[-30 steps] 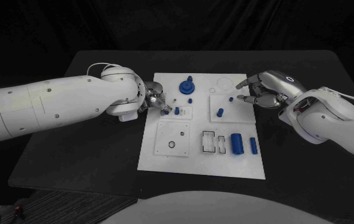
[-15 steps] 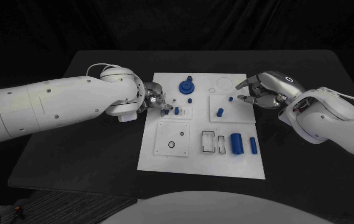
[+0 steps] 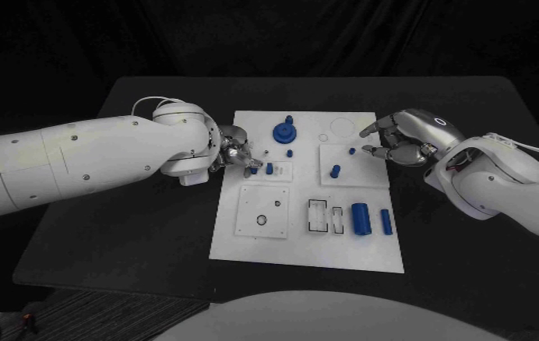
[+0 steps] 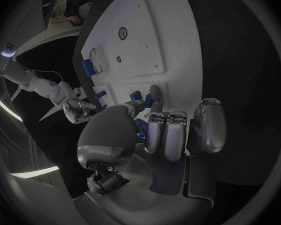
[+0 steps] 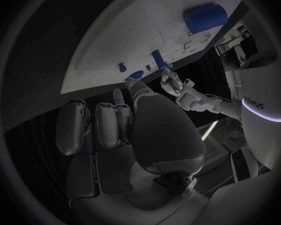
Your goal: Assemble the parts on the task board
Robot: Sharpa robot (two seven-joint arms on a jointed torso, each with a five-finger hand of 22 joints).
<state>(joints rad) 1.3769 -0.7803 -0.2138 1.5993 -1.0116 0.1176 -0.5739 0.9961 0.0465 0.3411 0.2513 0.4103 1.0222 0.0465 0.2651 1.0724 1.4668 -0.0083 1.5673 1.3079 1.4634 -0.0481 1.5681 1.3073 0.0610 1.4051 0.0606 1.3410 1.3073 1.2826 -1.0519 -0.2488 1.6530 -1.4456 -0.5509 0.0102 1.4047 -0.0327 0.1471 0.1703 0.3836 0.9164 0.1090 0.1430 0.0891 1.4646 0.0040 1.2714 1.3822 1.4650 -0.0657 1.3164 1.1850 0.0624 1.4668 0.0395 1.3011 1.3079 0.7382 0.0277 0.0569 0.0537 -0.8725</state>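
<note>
The white task board [image 3: 303, 240] lies in the middle of the table. My left hand [image 3: 234, 154] is at its left edge, thumb and a finger closed on a small blue peg [image 3: 254, 168] over a little white plate [image 3: 281, 174]; the peg [image 4: 141, 127] sits between the thumb and curled fingers. A second peg [image 3: 269, 168] stands beside it. My right hand [image 3: 399, 138] hovers at the board's right edge, fingers bent and apart, holding nothing, close to a tiny blue peg [image 3: 351, 152]. A blue gear-like part [image 3: 285, 131] stands near the board's far edge.
On the board's near right lie a thick blue cylinder [image 3: 361, 218] and a thinner one [image 3: 386, 222], next to black-outlined slots [image 3: 319, 215]. A taller blue peg [image 3: 335, 171] stands on the right plate. A square plate with a hole [image 3: 263, 211] lies near left.
</note>
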